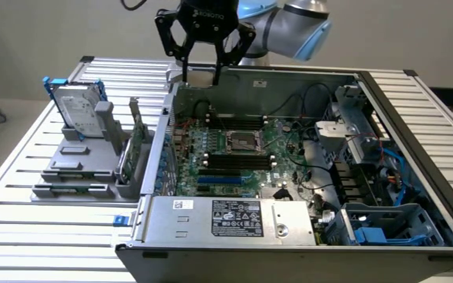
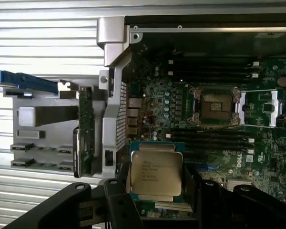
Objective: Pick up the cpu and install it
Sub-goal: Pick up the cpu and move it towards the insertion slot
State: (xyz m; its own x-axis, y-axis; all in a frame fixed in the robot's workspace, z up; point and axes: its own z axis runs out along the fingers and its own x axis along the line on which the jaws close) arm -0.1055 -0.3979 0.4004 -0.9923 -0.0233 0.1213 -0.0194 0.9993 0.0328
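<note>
Hovering high over the open computer case [image 1: 289, 259] right now is the gripper [image 1: 201, 71], and it is clamping the cpu [image 1: 200, 78] between its two black fingers, one on each side of the chip. The cpu is hanging in the air above the case's far corner on the exterior view's left, well clear of the motherboard [image 1: 289, 141] below. In the wrist view the chip is showing its pale silvery top with small dark print, sitting flat, with the black fingers pressing on its opposite edges. The socket [image 1: 242, 140] is sitting in the middle of the board, its metal frame ringing a dark centre, and it is lying well apart from the held chip. Out on the slatted table [image 1: 22, 236], to the exterior view's left of the case, the hard drive [image 1: 81, 106] is standing upright in a grey holder [image 1: 77, 171], its blue frame showing at the top.
</note>
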